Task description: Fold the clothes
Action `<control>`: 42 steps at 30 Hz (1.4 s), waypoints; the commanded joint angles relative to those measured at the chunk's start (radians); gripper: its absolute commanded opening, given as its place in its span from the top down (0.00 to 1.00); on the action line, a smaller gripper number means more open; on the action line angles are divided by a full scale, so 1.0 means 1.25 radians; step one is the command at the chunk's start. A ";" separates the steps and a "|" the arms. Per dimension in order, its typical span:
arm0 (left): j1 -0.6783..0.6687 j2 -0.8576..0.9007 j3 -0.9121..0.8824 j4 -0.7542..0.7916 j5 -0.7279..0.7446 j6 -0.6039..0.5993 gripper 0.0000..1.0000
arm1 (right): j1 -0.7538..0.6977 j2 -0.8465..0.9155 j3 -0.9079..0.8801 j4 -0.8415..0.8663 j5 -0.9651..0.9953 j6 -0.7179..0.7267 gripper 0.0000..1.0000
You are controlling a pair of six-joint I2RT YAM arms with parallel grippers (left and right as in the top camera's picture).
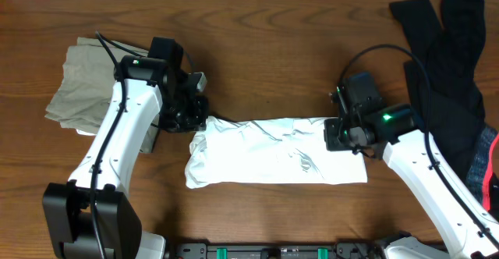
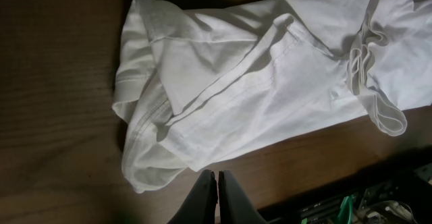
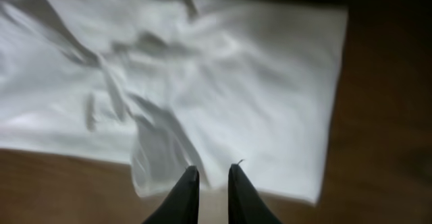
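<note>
- Dark wooden table [image 1: 257,25] is seen from overhead. The white T-shirt [image 1: 273,154] is laid across the middle, already folded into a long band, so a cross fold is judged to be left.
- A grey-olive garment [image 1: 78,87] is lying in a flat pile at the left edge, seemingly done. Black garments [image 1: 444,48] are heaped at the right, not yet folded.
- The left gripper [image 1: 191,115] is placed at the band's left end and the right gripper [image 1: 339,133] at its right end.
- From the left wrist, the left gripper [image 2: 217,183] is seen with its fingers pressed together and nothing held. The tips are just off the rumpled hem of the white T-shirt [image 2: 256,82], over bare wood.
- From the right wrist, blurred, the right gripper [image 3: 210,177] is seen narrowly parted above the near edge of the white T-shirt [image 3: 223,82]. No cloth is seen pinched between the fingers.
</note>
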 commanded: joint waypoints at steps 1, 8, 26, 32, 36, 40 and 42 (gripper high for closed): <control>0.004 -0.004 0.005 -0.002 -0.004 0.002 0.93 | 0.020 0.013 -0.031 -0.013 -0.013 0.040 0.86; 0.004 -0.004 0.005 -0.002 -0.004 0.002 0.93 | 0.114 0.013 -0.112 0.034 -0.078 0.040 0.83; 0.004 -0.004 0.005 -0.002 -0.004 0.002 0.93 | 0.179 0.015 -0.233 0.240 -0.082 0.040 0.67; 0.004 -0.004 0.005 -0.002 -0.004 0.002 0.93 | 0.179 0.042 -0.252 0.273 -0.085 0.040 0.68; 0.004 -0.004 0.005 -0.002 -0.004 0.002 0.93 | 0.179 0.080 -0.252 0.287 -0.085 0.040 0.75; 0.004 -0.004 0.005 -0.002 -0.004 0.002 0.93 | 0.179 0.120 -0.252 0.329 -0.085 0.041 0.93; 0.004 -0.004 0.005 -0.002 -0.004 0.002 0.93 | 0.180 0.132 -0.252 0.372 -0.085 0.041 0.95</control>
